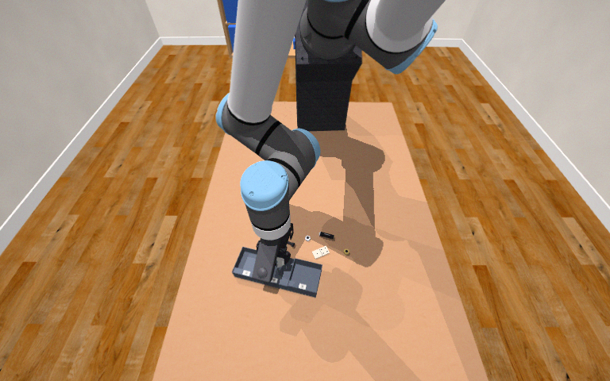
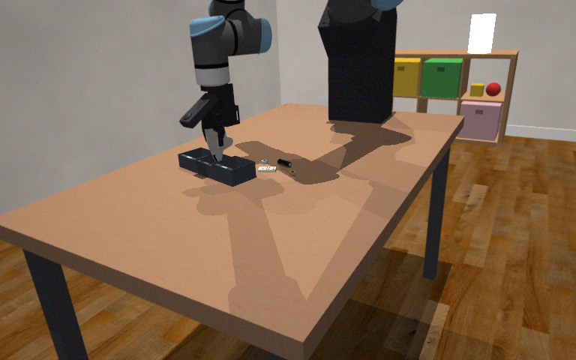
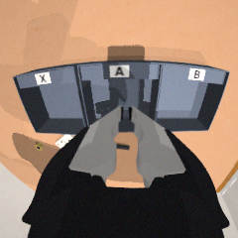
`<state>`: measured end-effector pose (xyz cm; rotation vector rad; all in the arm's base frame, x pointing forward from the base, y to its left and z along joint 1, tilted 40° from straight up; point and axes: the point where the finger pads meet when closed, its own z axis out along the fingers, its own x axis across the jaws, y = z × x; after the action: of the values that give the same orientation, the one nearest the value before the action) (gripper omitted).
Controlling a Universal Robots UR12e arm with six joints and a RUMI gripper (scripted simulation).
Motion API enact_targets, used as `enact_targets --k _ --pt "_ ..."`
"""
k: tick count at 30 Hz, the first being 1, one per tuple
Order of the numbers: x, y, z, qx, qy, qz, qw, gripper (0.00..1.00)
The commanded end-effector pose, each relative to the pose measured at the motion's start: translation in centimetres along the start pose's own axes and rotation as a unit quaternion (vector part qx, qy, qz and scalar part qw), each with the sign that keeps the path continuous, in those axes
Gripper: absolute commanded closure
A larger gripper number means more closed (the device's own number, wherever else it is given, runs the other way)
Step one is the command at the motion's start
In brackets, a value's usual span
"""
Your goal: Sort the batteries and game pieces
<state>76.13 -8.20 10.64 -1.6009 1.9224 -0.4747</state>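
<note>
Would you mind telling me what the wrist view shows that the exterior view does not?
Only the wrist view shows the bin labels X, A and B.

Only the exterior view shows the black battery, the shelf unit with colored boxes, and the table legs.

Both show the three-part bin tray, the domino and the shut gripper over the middle bin.

Plain room, home-like: wood floor (image 2: pixel 509 237), white walls, shelf (image 2: pixel 513 76) with coloured boxes, one surface (image 2: pixel 127 237).
</note>
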Motion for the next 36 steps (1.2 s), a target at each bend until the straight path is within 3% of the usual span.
enact_targets --k 1,21,36 --pt "0.0 -0.2 -0.1 0.001 0.001 0.0 1.0 0.96" --pt "0.0 -0.2 -0.1 0.001 0.001 0.0 1.0 0.96" --pt "0.0 0.0 -2.0 0.001 0.001 0.0 1.0 0.96"
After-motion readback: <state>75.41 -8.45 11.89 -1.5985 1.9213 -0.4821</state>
